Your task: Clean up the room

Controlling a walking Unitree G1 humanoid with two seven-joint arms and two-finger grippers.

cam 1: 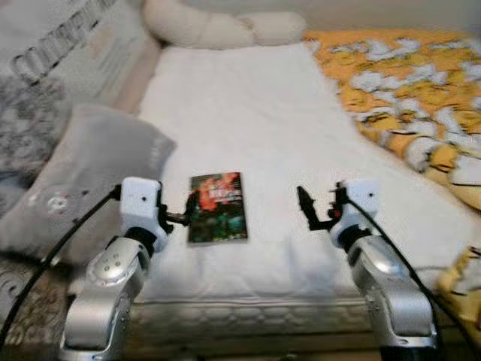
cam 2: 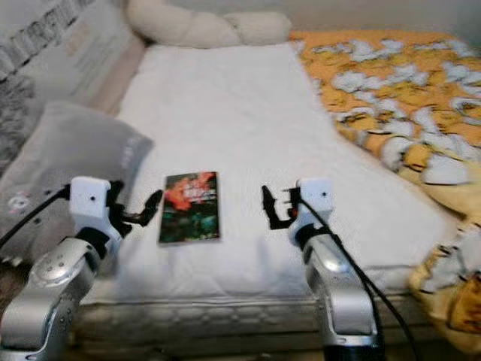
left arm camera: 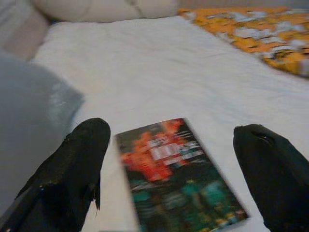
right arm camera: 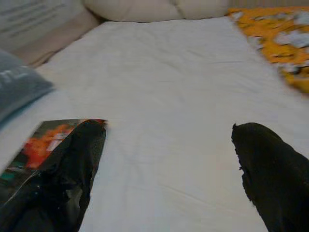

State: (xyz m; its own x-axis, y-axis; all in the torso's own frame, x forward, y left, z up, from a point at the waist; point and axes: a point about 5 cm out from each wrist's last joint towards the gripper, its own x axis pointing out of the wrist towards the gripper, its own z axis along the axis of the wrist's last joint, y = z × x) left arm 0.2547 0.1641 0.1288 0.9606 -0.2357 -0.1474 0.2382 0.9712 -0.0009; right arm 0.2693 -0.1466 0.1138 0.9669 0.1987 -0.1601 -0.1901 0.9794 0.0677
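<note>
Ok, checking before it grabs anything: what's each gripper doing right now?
Left gripper: open, empty, fingers in the air short of the book on the bed.
Right gripper: open, empty, over the bed beside the book.

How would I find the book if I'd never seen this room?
Look at the bed's white sheet, near its front edge. The book lies flat there, right of the grey pillow. It's the only dark thing, with a red and green cover.

I had both silver arms raised forward, elbows bent; left gripper (left arm camera: 174, 164) held its fingers spread wide; right gripper (right arm camera: 166, 169) likewise spread, fingers pointing ahead, wrists level, nothing gripped.
</note>
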